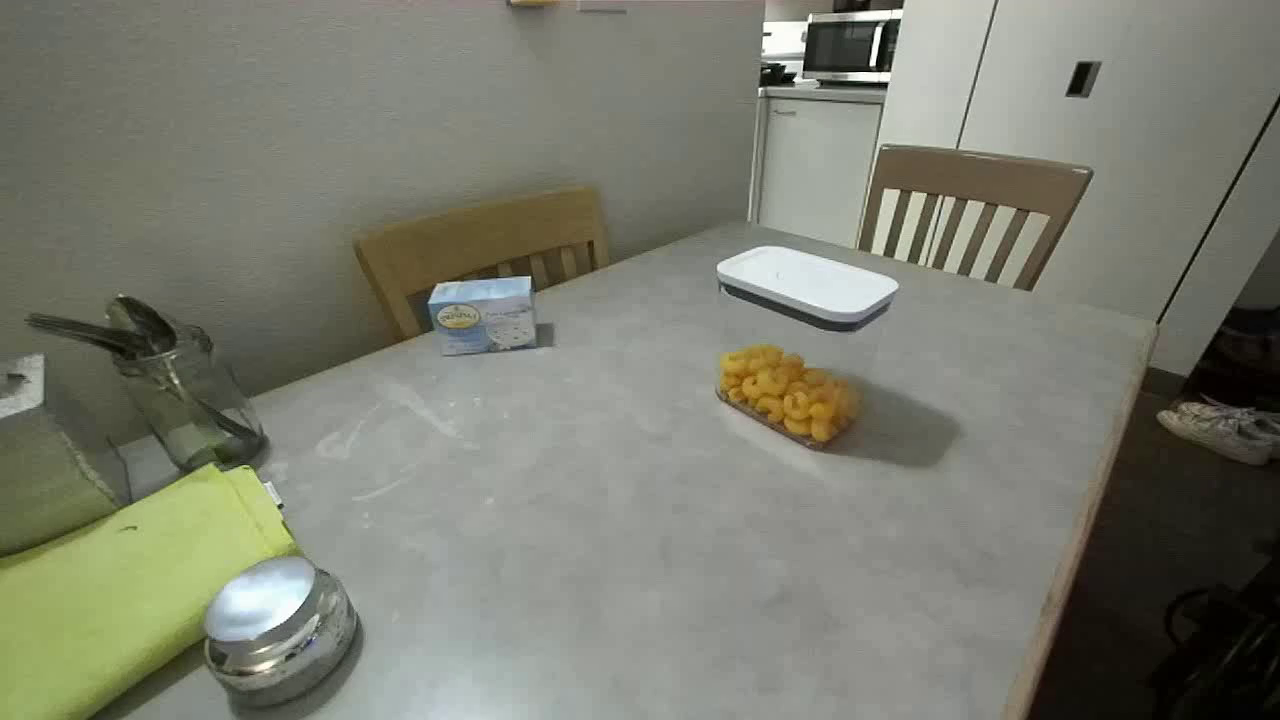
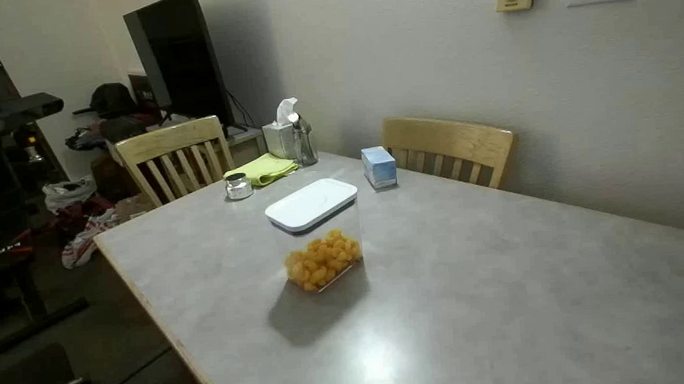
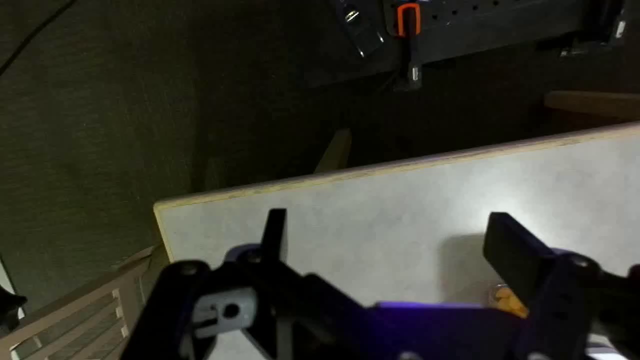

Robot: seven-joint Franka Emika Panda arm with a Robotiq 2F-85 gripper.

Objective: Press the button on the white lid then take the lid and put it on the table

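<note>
Counter (image 1: 640,560): grey, mottled, wood along its edge.
Hand (image 3: 387,225): released, jaws spread wide.
Tub (image 2: 348,218): clear, upright on the counter.
Lid (image 1: 808,283): white, sitting flat on top of the tub.
Food (image 1: 785,390): yellow, heaped low inside the tub.

In an exterior view, with the clear container (image 1: 800,337) as clock centre, bare table (image 1: 600,540) spreads from 3 round to 7 o'clock, a broad way in. Open air lies over the white lid (image 1: 808,283) in both exterior views. A blue tea box (image 1: 484,316) stands in the way at 9 o'clock, well apart from the container; beyond it is a glass jar (image 1: 212,372). At 8 o'clock, farther off, sit a silver tin (image 1: 280,632) and a yellow-green cloth (image 1: 110,600). Past the table's edge, a brown chair (image 1: 985,172) blocks 2 o'clock, a wooden chair (image 1: 480,227) between 9 and 10.
</note>
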